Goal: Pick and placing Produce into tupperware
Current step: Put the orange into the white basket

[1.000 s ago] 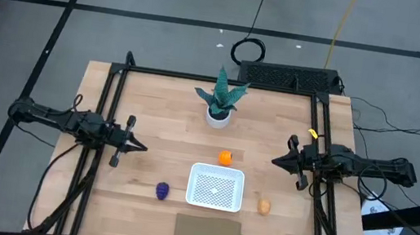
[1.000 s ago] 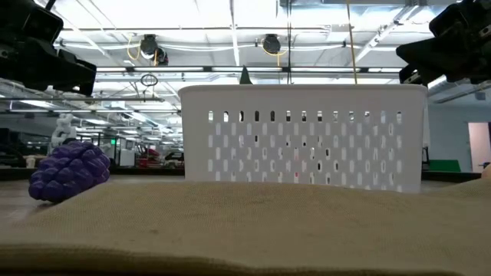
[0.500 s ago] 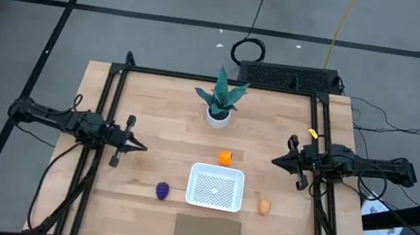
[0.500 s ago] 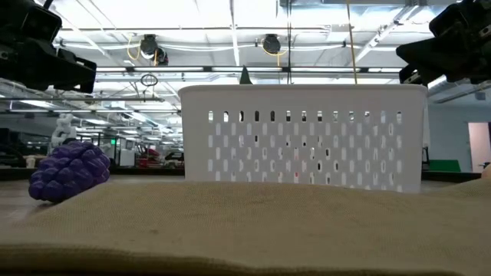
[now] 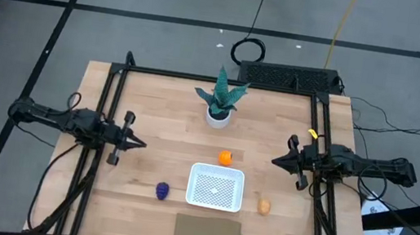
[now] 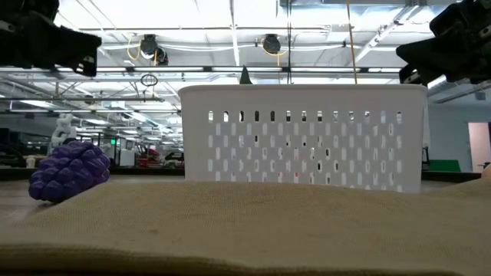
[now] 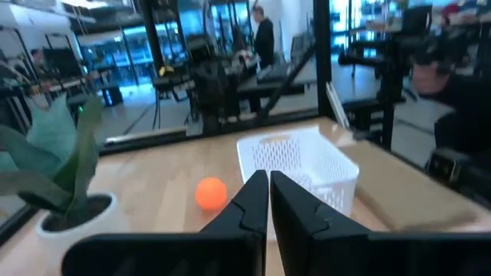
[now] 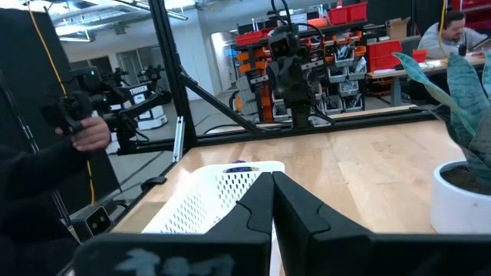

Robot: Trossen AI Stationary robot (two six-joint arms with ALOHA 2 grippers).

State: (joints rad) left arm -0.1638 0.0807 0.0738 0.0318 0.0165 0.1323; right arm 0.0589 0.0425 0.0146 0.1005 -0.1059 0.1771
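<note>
Both claws pressed together, holding nothing. Left claw point(image 5: 139, 143) nearer grape point(image 5: 162, 191); right claw point(image 5: 277, 161) nearer tan piece point(image 5: 263, 207). Orange point(image 5: 225, 158) lies between, just beyond tub point(image 5: 215, 187).

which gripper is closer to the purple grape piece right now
Left. The left gripper hangs over the table's left side, with the purple piece a short way off toward the front edge. The right gripper is across the table, beyond the white container, clearly farther.

Bright, even overhead light, soft shadows; wrist views blurred, ceiling lamps glaring.
</note>
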